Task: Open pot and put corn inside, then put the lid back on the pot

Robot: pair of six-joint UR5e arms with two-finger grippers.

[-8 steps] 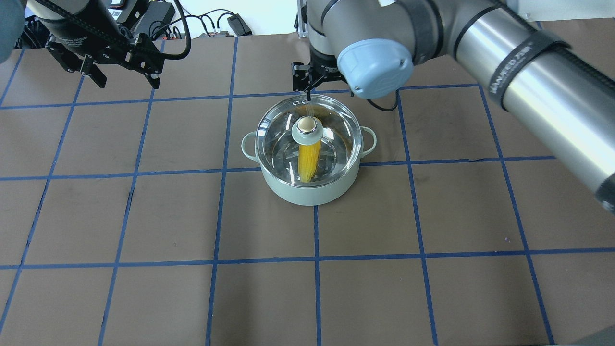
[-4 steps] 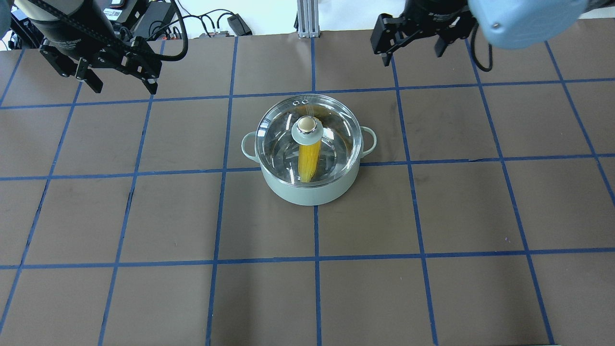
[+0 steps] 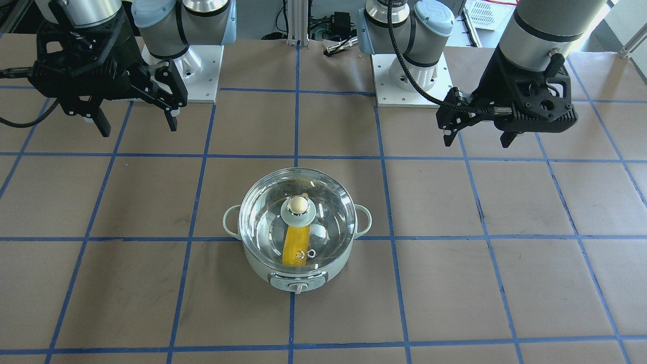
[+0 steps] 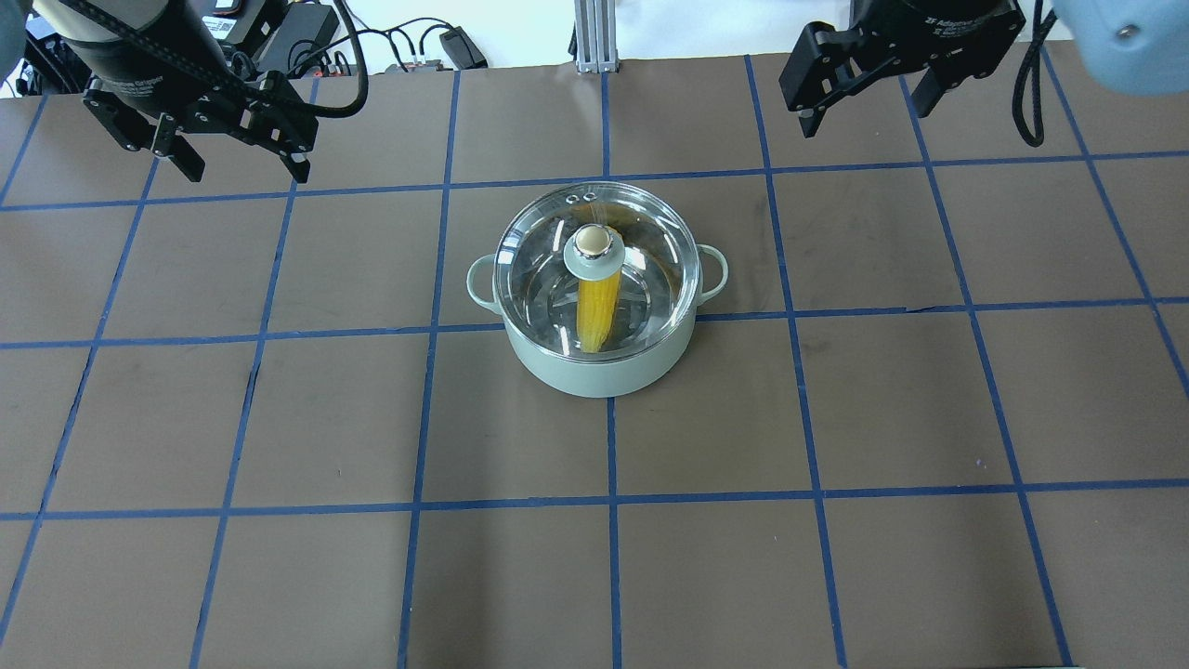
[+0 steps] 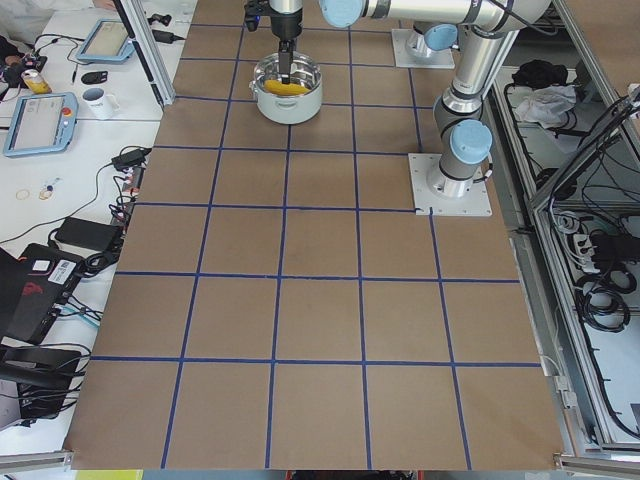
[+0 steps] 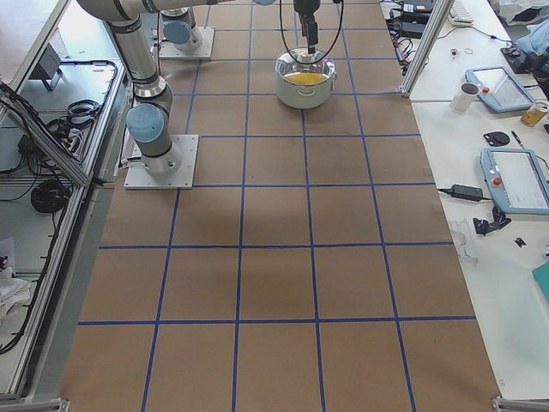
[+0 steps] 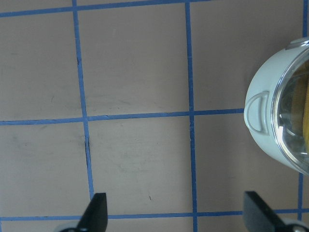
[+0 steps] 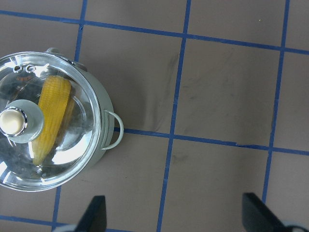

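The pale mint-green pot (image 4: 599, 376) stands at the table's middle, control knob facing the operators' side (image 3: 299, 287). The clear glass lid (image 4: 650, 255) with its beige knob (image 4: 593, 242) sits on the pot. The yellow corn (image 4: 596, 311) lies inside under the glass, also in the right wrist view (image 8: 52, 108). My left gripper (image 4: 243, 172) is open and empty, high and left of the pot. My right gripper (image 4: 864, 116) is open and empty, high and right of the pot. The left wrist view shows the pot's handle (image 7: 257, 111).
Brown paper with a blue tape grid (image 4: 608, 446) covers the table. Cables and power bricks (image 4: 399, 46) lie past the far edge. The two arm bases (image 3: 412, 76) (image 3: 197, 65) stand at the robot's side. Side benches hold tablets and a mug (image 6: 468, 93).
My right gripper has pulled away from the lid's far edge, up and to the right, and now hangs open clear of the pot. The left gripper, pot, lid and corn have barely moved.
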